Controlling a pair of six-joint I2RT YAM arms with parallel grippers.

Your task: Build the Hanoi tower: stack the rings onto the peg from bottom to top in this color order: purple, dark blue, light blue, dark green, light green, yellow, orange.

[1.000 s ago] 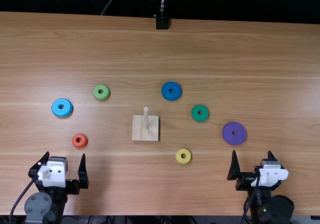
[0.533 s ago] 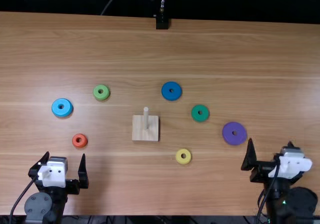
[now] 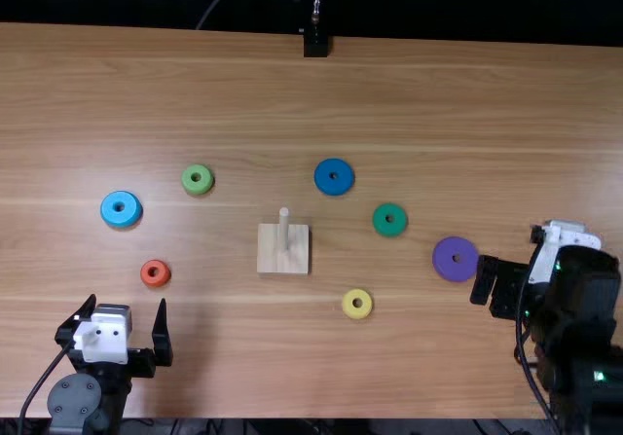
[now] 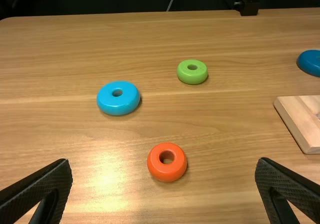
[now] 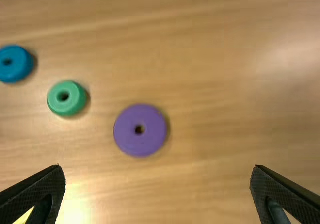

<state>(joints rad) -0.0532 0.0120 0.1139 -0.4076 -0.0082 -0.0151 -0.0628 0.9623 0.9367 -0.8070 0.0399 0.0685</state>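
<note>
While my right gripper [image 3: 492, 283] hangs just beside the purple ring [image 3: 455, 259], its two fingers are spread wide apart with nothing between their tips; how high they are above the wood, I can't quite tell. From my right wrist I see that ring lying flat, past my fingertips. A little farther off lies the dark green ring [image 3: 389, 220], and beyond it the dark blue ring [image 3: 334, 177].

Down at the near edge on my left, my left gripper [image 3: 128, 302] has its fingers spread too, pointing out over the table [image 3: 389, 94]. The orange ring [image 3: 155, 273] lies just past them, with the light blue ring [image 3: 121, 209] farther out and to the left, and the light green ring [image 3: 198, 179] farther still, toward the middle.

Between my two sides, the peg [image 3: 284, 229] stands upright on its square wooden base [image 3: 272, 260], bare from top to bottom. The yellow ring [image 3: 357, 304] lies flat to the right of the base, on my side.
</note>
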